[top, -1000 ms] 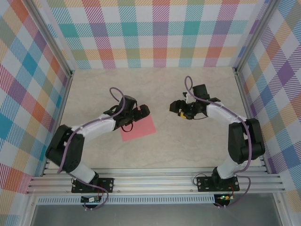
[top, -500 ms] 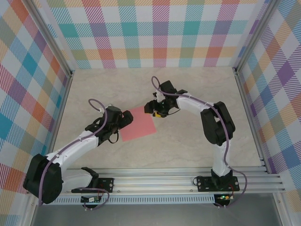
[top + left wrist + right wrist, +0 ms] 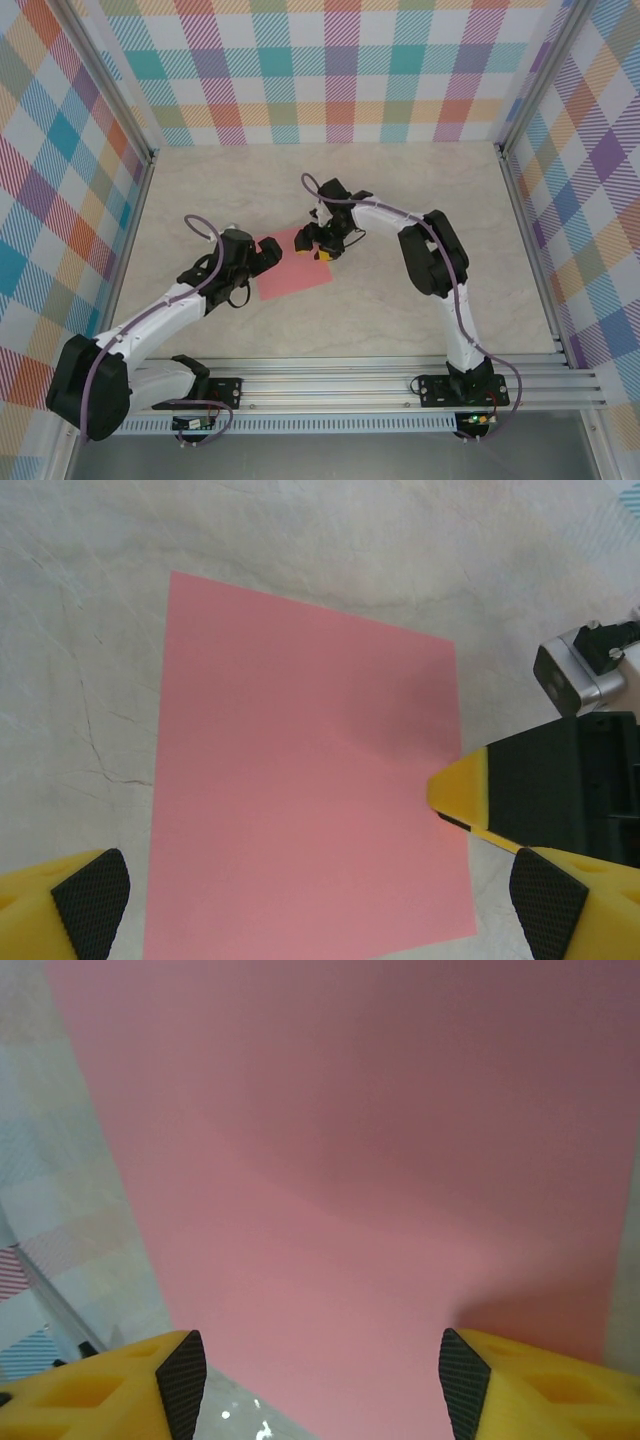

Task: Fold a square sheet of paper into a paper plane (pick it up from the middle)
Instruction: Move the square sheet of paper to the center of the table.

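Square sheet of paper [image 3: 297,272] lies flat, unfolded, on surface [image 3: 370,310]. L gripper [image 3: 268,247], jaws spread wide, hovers above its left edge. R gripper [image 3: 318,246], jaws apart, fingertip at opposite edge, prob. approaching to lift.
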Available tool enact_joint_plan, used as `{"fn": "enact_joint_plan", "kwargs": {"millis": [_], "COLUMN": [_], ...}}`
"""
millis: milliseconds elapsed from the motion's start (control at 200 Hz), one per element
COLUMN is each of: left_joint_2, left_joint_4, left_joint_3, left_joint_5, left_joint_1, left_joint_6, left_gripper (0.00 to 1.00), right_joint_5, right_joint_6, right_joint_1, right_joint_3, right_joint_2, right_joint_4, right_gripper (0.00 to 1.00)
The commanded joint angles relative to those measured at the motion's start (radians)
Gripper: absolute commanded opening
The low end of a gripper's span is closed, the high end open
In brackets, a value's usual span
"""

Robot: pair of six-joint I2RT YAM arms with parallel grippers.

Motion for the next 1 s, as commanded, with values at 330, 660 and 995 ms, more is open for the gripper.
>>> {"fn": "enact_joint_plan", "kwargs": {"millis": [330, 660, 995], "left_joint_2": [0.130, 0.203, 0.236], "left_joint_4": [0.122, 0.136, 0.152], "left_joint_3": [0.039, 0.080, 0.087], "left_joint_5": [0.168, 0.195, 0.220], "left_joint_1": [0.000, -0.024, -0.042], "left_joint_6": [0.016, 0.023, 0.021], "left_gripper": [1.00, 1.00, 1.00], "right_joint_5": [0.268, 0.306, 0.400], "right_joint_6": [-0.112, -0.065, -0.069], "right_joint_1": [-0.130, -0.139, -0.090], "right_joint_3": [-0.292, -0.226, -0.074], "right_joint_2": [-0.199, -0.296, -0.171], "right_joint_4": [-0.124, -0.175, -0.240], "right_gripper": [0.62, 0.67, 0.73]}}
